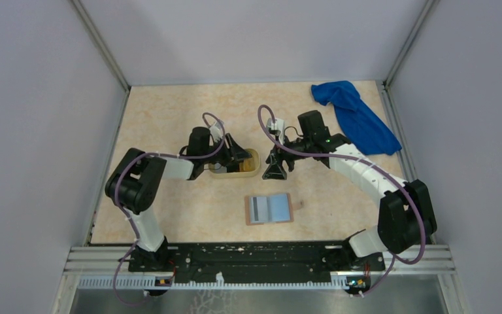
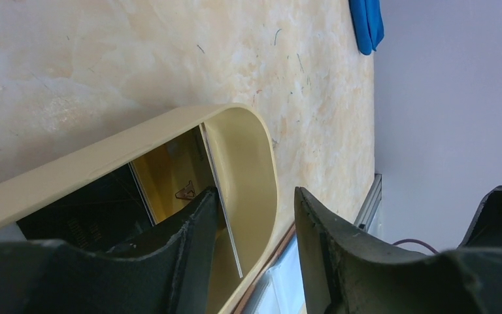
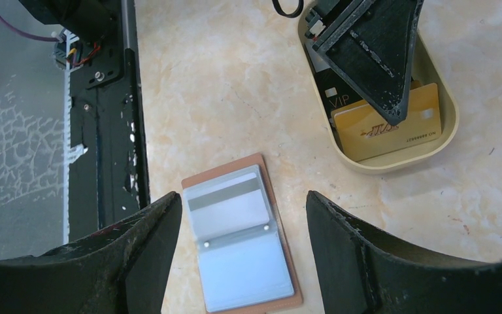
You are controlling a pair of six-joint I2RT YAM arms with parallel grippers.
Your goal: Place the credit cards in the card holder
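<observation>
The card holder (image 1: pixel 269 209) lies open on the table, tan outside with grey-blue slots (image 3: pixel 238 242). A pale card with a grey stripe (image 3: pixel 225 199) sits in one slot. More credit cards lie in the pale yellow oval tray (image 1: pixel 251 171): a yellow one (image 3: pixel 392 127) and a black one (image 3: pixel 327 98). My left gripper (image 1: pixel 235 156) reaches into that tray with its jaws apart. One finger (image 2: pixel 193 229) is inside against a thin card edge (image 2: pixel 221 196), and the other is over the tray too. My right gripper (image 3: pixel 243 201) hangs open over the table behind the card holder, holding nothing.
A blue cloth (image 1: pixel 356 118) lies at the back right corner by the wall. The black arm rail (image 3: pixel 104 118) runs along the near table edge. Grey walls close in the left, right and back sides.
</observation>
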